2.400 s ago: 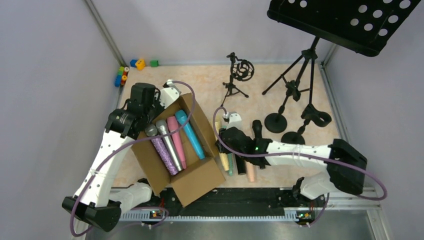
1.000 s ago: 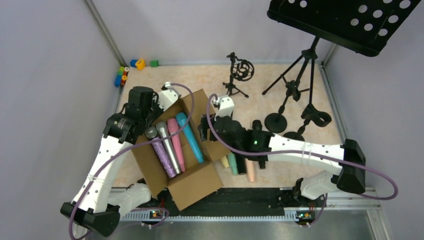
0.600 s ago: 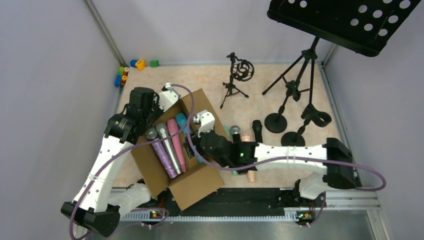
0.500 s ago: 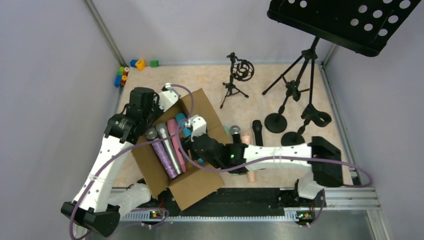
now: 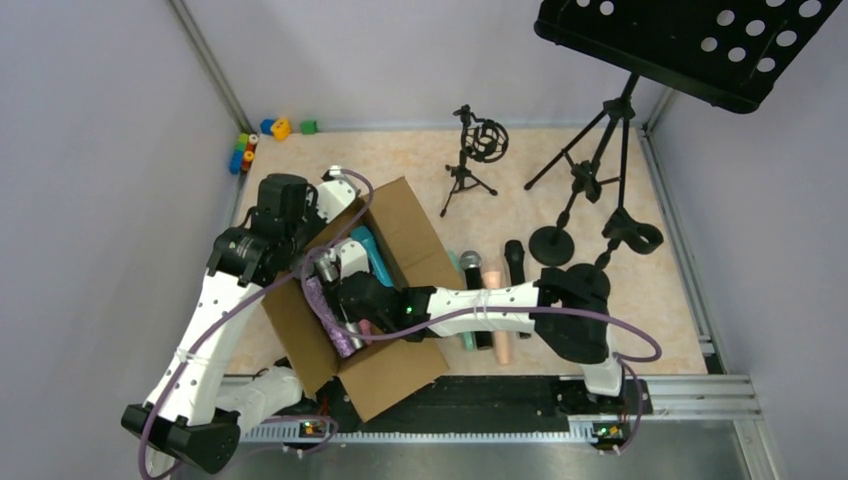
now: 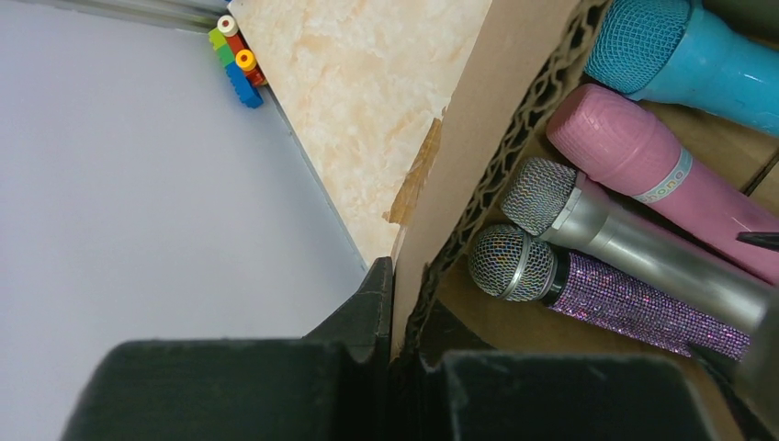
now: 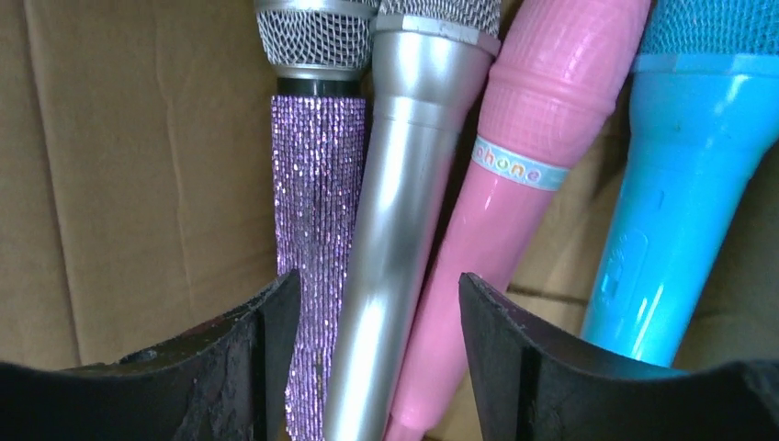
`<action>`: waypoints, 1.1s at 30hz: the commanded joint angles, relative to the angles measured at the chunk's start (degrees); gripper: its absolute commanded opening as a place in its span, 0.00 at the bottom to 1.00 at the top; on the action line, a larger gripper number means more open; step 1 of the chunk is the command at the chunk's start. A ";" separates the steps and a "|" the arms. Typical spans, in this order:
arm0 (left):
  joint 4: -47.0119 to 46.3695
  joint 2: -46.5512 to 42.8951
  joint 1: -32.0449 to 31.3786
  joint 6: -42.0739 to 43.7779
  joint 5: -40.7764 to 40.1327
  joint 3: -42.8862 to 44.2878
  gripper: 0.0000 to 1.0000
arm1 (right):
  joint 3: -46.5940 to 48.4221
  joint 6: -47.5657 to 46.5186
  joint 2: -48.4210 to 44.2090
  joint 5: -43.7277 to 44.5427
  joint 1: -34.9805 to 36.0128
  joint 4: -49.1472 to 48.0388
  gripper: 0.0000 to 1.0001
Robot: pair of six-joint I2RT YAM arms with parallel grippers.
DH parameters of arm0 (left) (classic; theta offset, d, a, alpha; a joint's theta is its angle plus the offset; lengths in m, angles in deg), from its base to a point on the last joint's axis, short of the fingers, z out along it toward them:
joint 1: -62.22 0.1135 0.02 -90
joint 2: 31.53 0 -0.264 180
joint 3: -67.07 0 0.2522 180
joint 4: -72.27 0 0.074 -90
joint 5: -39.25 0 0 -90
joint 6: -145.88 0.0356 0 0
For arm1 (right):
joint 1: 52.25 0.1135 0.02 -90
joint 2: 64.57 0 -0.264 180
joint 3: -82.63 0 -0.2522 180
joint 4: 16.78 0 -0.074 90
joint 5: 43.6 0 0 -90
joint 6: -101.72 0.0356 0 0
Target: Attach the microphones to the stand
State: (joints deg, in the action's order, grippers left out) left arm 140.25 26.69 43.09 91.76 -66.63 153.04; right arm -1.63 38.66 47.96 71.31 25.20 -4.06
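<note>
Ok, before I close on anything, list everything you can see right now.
box: 1, brown cardboard, near left, open
mics in box: 4, purple, silver, pink, blue, side by side
loose mics: several, with peach, black and teal showing, right of box, partly hidden
tripod stand: 1, black, far middle
round-base stands: 2, black, far right
music stand: 1, black, far right corner
blocks: a few, mixed colours, far left corner
left gripper: shut on box wall
right gripper: open, astride silver
</note>
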 commanded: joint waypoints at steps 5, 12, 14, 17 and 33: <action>-5.27 -1.58 -0.14 -1.95 1.22 3.99 0.00 | 4.04 -1.10 3.37 1.32 -1.29 0.15 0.57; -5.07 -1.68 -0.13 -2.03 1.02 4.41 0.00 | 5.28 0.11 5.04 5.01 -2.18 5.31 0.53; -5.00 -1.93 -0.11 -1.91 1.02 3.92 0.00 | 3.33 0.83 3.49 6.32 -2.87 6.12 0.53; -5.47 -2.36 -0.12 -1.41 0.84 2.94 0.00 | 0.11 1.33 1.21 6.80 -3.55 5.22 0.53; -5.55 -1.45 -0.06 -1.57 2.00 3.43 0.00 | 4.58 1.23 6.93 4.37 -6.06 7.20 0.52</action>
State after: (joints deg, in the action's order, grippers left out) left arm 140.53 26.62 43.11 91.34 -66.02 153.48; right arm -0.56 40.38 51.78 75.98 19.96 0.82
